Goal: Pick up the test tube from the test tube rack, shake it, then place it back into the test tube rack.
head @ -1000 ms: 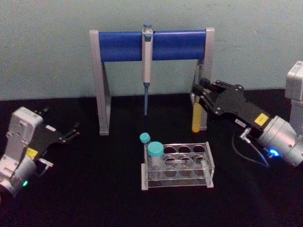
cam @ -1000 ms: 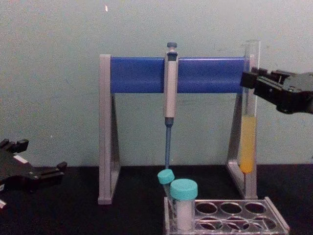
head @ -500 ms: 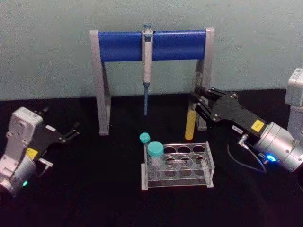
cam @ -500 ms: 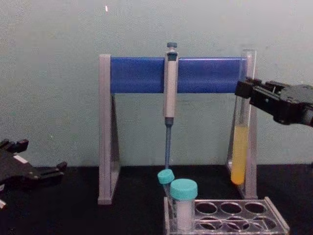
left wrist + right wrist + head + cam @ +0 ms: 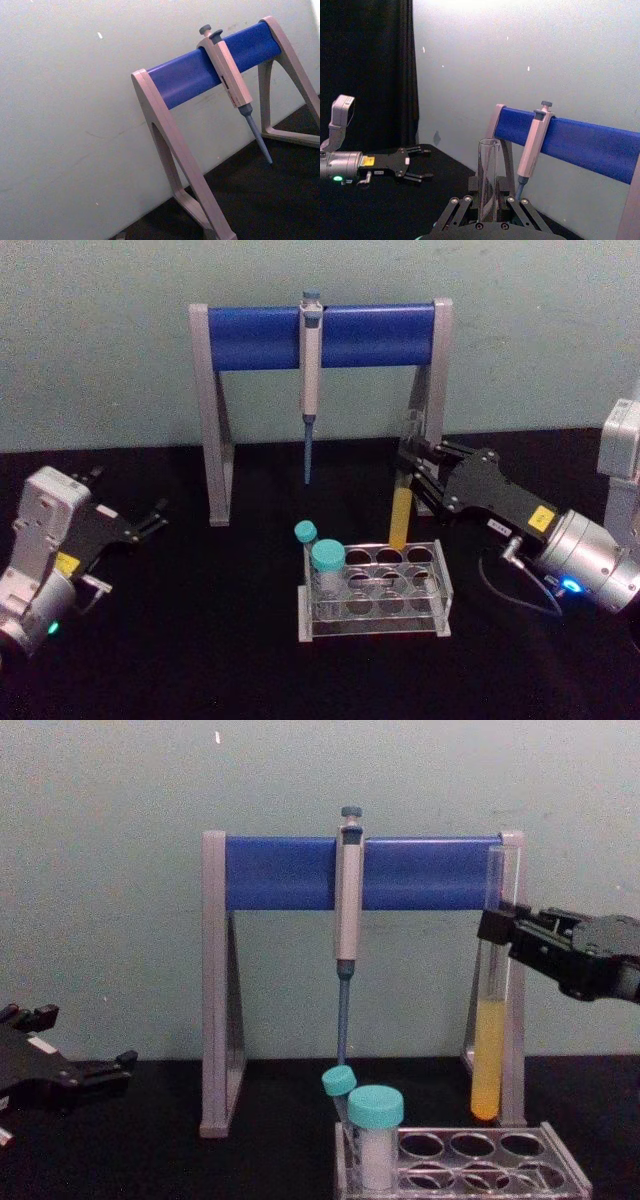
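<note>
The test tube [image 5: 400, 512] is a long clear glass tube with yellow liquid in its lower part. My right gripper [image 5: 408, 472] is shut on its upper part and holds it nearly upright. In the chest view the test tube [image 5: 489, 1050] hangs from the right gripper [image 5: 497, 928], its bottom just above the back right holes of the test tube rack [image 5: 562, 1176]. The clear test tube rack [image 5: 441, 585] stands at the middle of the black table. The right wrist view shows the tube's open top [image 5: 489, 170] between the fingers [image 5: 465, 207]. My left gripper [image 5: 150, 518] rests open at the far left.
A grey-and-blue pipette stand [image 5: 214, 430] stands behind the rack, with a grey-blue pipette [image 5: 310, 370] hanging from its bar. Two teal-capped vials [image 5: 327, 560] sit at the rack's left end. The tube is close to the stand's right leg [image 5: 513, 1020].
My right gripper has come down and nearer with the test tube, bringing its bottom from beside the stand's leg to just over the rack. The left arm has not moved.
</note>
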Robot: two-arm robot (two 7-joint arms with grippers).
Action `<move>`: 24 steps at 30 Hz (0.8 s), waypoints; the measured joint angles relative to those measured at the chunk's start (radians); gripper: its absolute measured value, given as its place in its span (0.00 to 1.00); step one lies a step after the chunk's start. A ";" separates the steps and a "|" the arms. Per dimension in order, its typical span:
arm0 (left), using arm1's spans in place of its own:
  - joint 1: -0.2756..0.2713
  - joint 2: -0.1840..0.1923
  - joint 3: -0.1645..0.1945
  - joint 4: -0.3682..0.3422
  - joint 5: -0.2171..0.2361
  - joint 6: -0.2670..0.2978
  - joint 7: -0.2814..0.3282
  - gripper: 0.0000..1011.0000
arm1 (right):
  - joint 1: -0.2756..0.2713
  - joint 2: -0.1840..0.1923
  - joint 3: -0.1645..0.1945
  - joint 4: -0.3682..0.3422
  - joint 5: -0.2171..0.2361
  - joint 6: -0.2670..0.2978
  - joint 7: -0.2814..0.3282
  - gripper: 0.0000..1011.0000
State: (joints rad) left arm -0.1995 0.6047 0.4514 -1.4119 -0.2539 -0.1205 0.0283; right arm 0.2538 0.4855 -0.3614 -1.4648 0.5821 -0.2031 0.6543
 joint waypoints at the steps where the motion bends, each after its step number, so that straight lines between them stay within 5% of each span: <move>1: 0.000 0.000 0.000 0.000 0.000 0.000 0.000 0.99 | 0.001 0.000 -0.001 0.002 0.000 -0.001 0.002 0.23; 24: 0.000 0.000 0.000 0.000 0.000 0.000 0.000 0.99 | 0.034 -0.020 -0.036 0.099 -0.002 -0.010 0.032 0.23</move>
State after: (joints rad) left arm -0.1995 0.6047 0.4514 -1.4120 -0.2539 -0.1205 0.0283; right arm 0.2881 0.4655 -0.3971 -1.3656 0.5801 -0.2128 0.6865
